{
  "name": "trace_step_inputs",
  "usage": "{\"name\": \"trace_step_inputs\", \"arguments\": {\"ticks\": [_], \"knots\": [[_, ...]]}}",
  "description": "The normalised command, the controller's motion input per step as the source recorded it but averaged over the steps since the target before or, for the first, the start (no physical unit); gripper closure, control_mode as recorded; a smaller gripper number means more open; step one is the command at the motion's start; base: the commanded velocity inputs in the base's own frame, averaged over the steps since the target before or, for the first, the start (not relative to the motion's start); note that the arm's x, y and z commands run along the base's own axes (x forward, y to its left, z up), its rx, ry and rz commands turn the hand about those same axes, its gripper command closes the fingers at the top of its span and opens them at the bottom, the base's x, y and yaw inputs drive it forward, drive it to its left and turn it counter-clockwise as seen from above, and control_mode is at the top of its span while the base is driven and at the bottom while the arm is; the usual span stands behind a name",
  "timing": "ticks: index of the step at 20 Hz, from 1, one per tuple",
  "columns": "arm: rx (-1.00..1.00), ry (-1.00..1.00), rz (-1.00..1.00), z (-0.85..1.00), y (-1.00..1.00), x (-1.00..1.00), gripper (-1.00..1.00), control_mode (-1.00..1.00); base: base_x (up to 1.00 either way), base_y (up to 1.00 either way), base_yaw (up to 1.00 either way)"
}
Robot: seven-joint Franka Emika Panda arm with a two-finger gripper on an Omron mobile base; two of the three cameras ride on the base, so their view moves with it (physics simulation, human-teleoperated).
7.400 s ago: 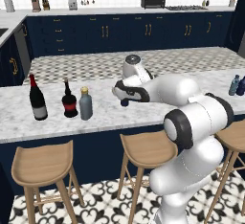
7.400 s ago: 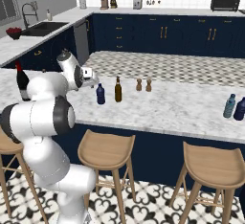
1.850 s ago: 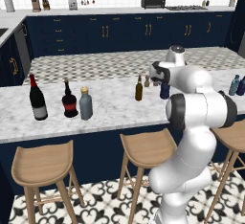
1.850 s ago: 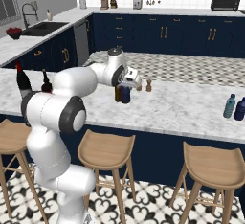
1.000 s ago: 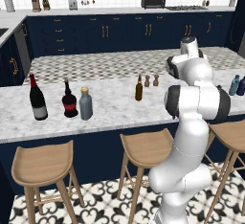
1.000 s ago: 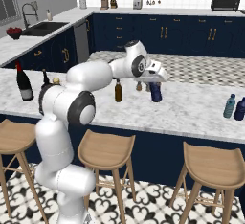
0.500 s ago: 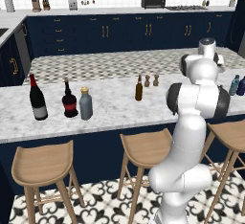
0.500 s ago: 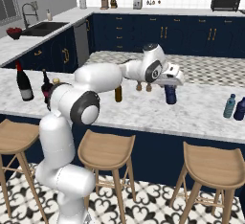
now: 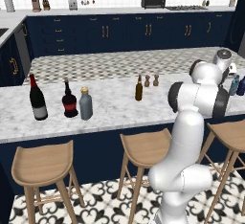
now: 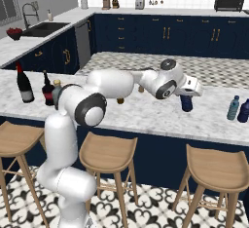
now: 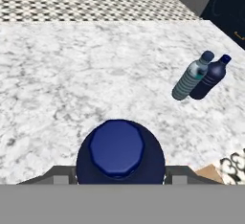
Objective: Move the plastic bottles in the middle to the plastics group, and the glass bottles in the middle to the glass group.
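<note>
My gripper [image 10: 187,94] is shut on the dark navy plastic bottle [image 10: 186,103], holding it by its wide upper body just above the marble counter [image 10: 146,112]. In the hand view its blue cap [image 11: 117,148] sits between my fingers. The plastics group stands to the right: a pale grey-blue bottle [image 11: 191,77] [image 10: 233,107] and a dark blue one [image 11: 208,78] [image 10: 243,110]. The slim amber bottle [image 9: 139,89] is mid-counter. The stout grey bottle with tan cap [image 9: 85,104] stands beside the glass group: a squat dark bottle [image 9: 70,101] and a tall wine bottle [image 9: 37,98].
Two small brown shakers [image 9: 151,80] stand just behind the amber bottle. Three wooden stools [image 9: 143,147] line the counter's near side. A bare stretch of marble lies between the held bottle and the plastics group. A patterned floor strip [image 11: 86,0] runs behind.
The arm has swung to the right along the counter with the navy bottle in its grip, from beside the amber bottle to near the plastics group. The other bottles have stayed put.
</note>
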Motion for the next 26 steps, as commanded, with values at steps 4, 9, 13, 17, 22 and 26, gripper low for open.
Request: {"name": "trace_step_inputs", "arguments": {"ticks": [4,9,13,17,22,26], "knots": [[0.0,0.01,0.03,0.0,-0.57,0.02,1.0,-1.0,0.0,0.0,0.0],[0.0,0.0,0.03,-0.01,-0.56,0.02,1.0,-1.0,0.0,0.0,0.0],[0.0,0.0,0.08,-0.19,-0.29,0.0,1.0,-1.0,0.0,0.0,0.0],[0.0,0.0,0.06,-0.03,-0.34,0.14,1.0,-1.0,0.0,0.0,0.0],[0.0,0.0,0.05,-0.15,-0.21,0.14,1.0,-1.0,0.0,0.0,0.0],[0.0,0.0,0.07,-0.24,-0.07,0.16,1.0,-1.0,0.0,0.0,0.0]]}}
